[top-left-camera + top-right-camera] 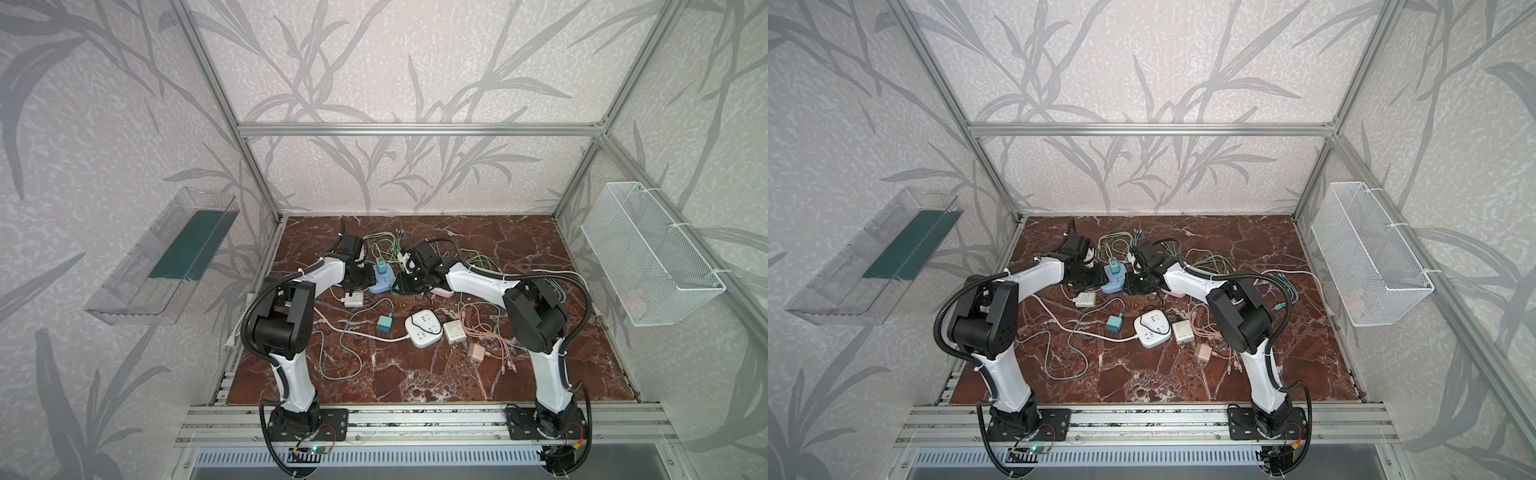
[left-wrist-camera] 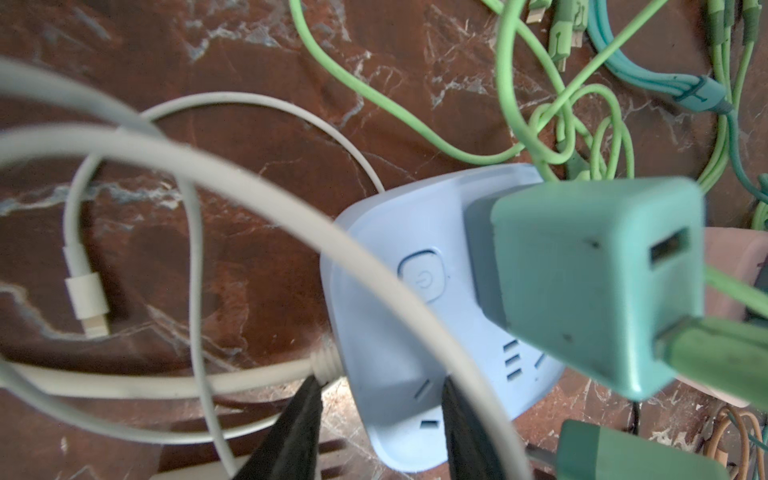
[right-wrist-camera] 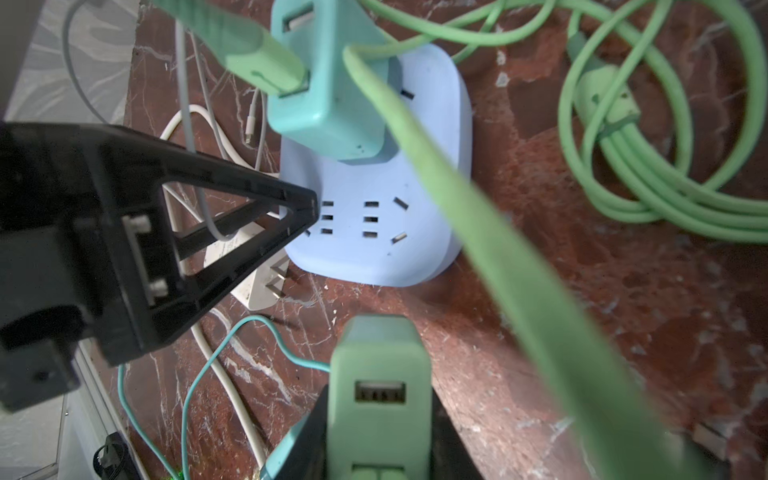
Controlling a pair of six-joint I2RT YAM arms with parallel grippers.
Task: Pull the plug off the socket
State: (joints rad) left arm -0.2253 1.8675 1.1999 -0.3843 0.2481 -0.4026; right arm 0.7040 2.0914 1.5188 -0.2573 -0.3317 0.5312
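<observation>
Blue socket (image 1: 383,279): flat on marble table (image 1: 415,382), just below frame centre in both top views, between the two grippers.
Teal plug (image 3: 328,104): seated upright in the socket, green cable (image 3: 249,45) in one port.
Left gripper (image 2: 380,392): clamped across the socket's cord-end corner.
Right gripper (image 3: 380,415): squeezed tight around green plug (image 3: 380,365), clear of the socket, just right of it in both top views.

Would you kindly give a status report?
Left tool astride socket corner, grip unclear. Right tool shut on green plug, clear of socket. Teal plug seated in socket; green cable hangs across.
</observation>
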